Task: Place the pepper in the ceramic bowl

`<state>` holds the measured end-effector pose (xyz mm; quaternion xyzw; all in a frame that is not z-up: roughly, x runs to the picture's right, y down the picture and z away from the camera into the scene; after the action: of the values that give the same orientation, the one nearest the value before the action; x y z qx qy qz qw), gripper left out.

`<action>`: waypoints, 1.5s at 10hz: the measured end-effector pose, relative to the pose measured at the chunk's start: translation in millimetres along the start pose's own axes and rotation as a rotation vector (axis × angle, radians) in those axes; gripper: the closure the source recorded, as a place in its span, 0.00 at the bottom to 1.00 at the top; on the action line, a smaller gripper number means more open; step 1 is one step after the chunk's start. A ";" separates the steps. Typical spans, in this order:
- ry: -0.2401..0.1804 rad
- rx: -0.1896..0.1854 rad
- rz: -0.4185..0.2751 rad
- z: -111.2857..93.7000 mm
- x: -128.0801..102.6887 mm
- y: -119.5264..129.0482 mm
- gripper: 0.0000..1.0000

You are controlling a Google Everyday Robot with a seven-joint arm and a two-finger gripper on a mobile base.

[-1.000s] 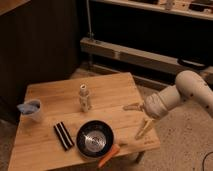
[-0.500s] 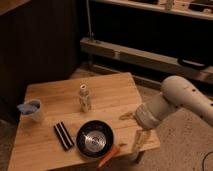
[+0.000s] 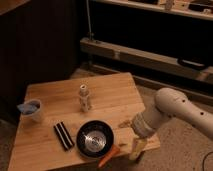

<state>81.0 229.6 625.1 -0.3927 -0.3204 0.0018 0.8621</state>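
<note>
The pepper, slim and orange-red, lies at the table's front edge, just in front and to the right of the ceramic bowl. The bowl is black with a glossy grey ringed inside and has nothing in it. My gripper hangs at the table's front right corner, right of the bowl and just right of the pepper. Its pale fingers are spread apart and hold nothing.
On the wooden table stand a small pale bottle in the middle, a pale-blue cup at the left, and a black striped block left of the bowl. A dark wall and metal shelving rise behind.
The arm has swung down and left, bringing the gripper from beside the table's right edge to the front right corner, closer to the pepper. Objects on the table have not moved.
</note>
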 end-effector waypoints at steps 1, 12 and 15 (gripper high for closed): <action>-0.011 -0.006 0.000 8.7 1.3 -1.6 0.20; -0.122 -0.011 0.197 61.3 38.8 -12.0 0.20; -0.129 -0.020 0.235 71.8 45.0 -10.3 0.20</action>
<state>74.5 282.6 691.8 -0.4353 -0.3271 0.1248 0.8294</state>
